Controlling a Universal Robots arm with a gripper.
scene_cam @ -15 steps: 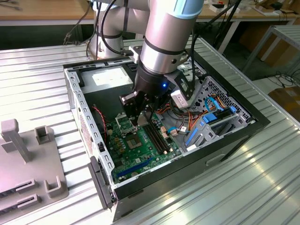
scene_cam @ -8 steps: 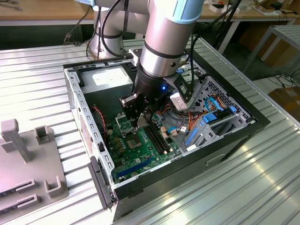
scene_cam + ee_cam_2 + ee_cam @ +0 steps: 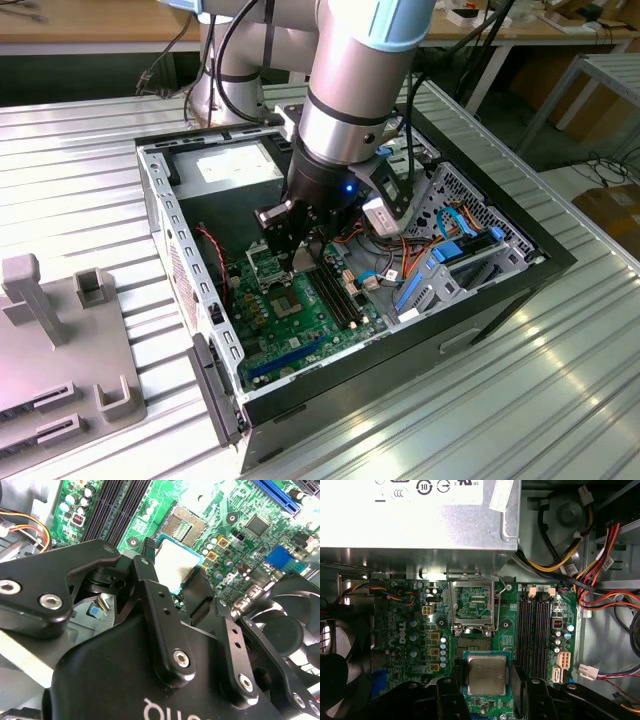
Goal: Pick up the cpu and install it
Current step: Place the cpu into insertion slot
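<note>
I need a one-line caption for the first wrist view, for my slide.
Pincer holding the cpu between its fingers over the green motherboard, beside the open socket.

Flat silver-grey square cpu [image 3: 486, 675] in black gripper [image 3: 487, 682], over green motherboard [image 3: 507, 640], beside square socket [image 3: 472, 642], inside open metal computer case [image 3: 152, 200], on ribbed table [image 3: 80, 170]

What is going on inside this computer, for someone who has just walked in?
A robot arm is reaching into an open computer case. Its jaws are closed on two sides of a small silver-topped processor chip, holding it above the green motherboard, next to the empty socket whose metal cover is flipped open. The chip is not yet seated in the socket.
</note>
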